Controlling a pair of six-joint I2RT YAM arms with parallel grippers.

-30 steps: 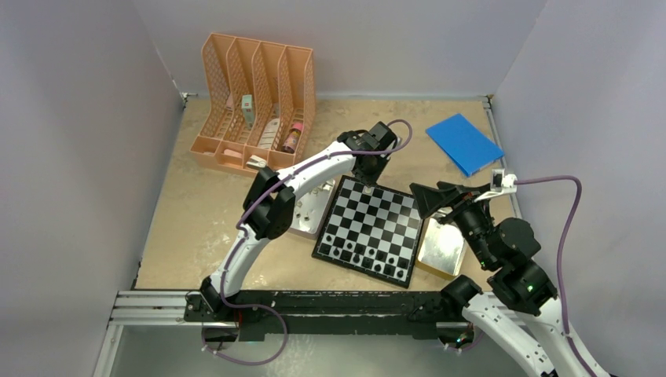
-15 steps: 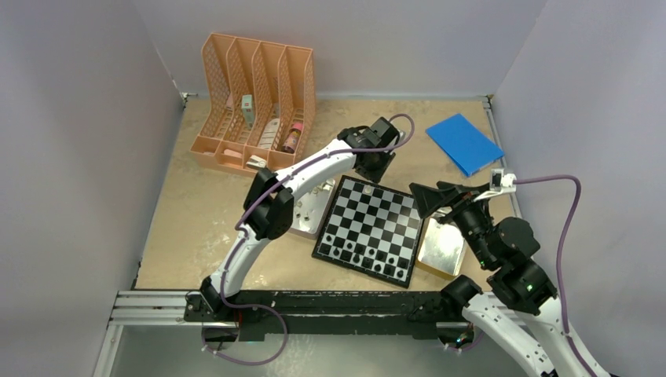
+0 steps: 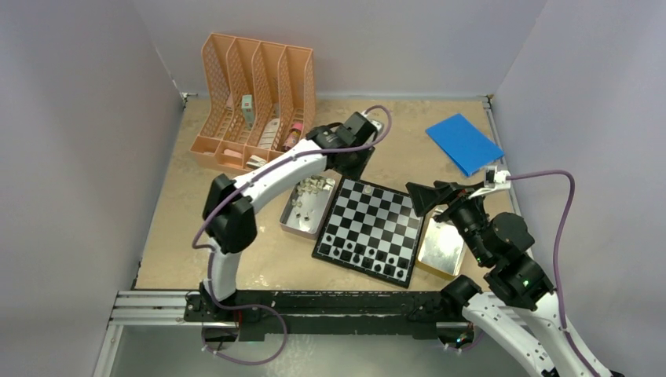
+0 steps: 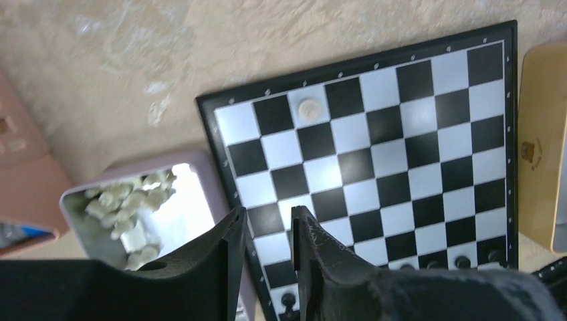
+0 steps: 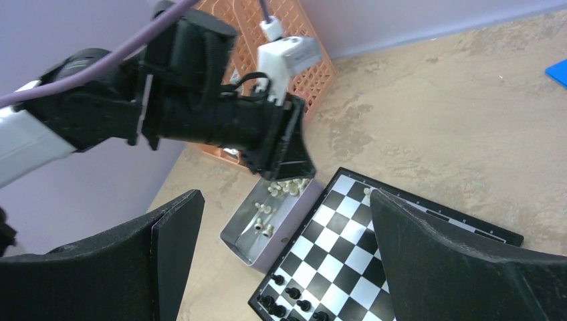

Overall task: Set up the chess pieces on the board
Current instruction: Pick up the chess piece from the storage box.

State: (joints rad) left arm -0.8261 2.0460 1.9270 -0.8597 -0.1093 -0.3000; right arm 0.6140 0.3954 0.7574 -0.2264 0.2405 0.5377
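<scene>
— Where do we stand with the small black-and-white checkered chessboard [image 3: 369,226]?

— One small pale chessman [image 4: 307,108] stands on the far row, toward its left end. The tiny black chessmen [image 3: 363,255] line the near edge. The other pale pieces [image 4: 127,200] lie heaped in the open shiny metal tin [image 3: 302,226] just beside the board's left rim.

— And our left pincer [image 4: 267,234]?

— It hangs over the board's left edge, beside the tin. Its jaws are a narrow gap apart with nothing between them. Our right pincer [image 5: 284,200] is spread wide and empty, by the board's right side.

— So we judge the next pale piece is the job.

— Yes. We should widen the jaws a little and choose one of the loose pieces lying apart from the heap. We close low on its body so that it cannot tip. Then we set it upright in the middle of its square, clear of the one standing there
</scene>
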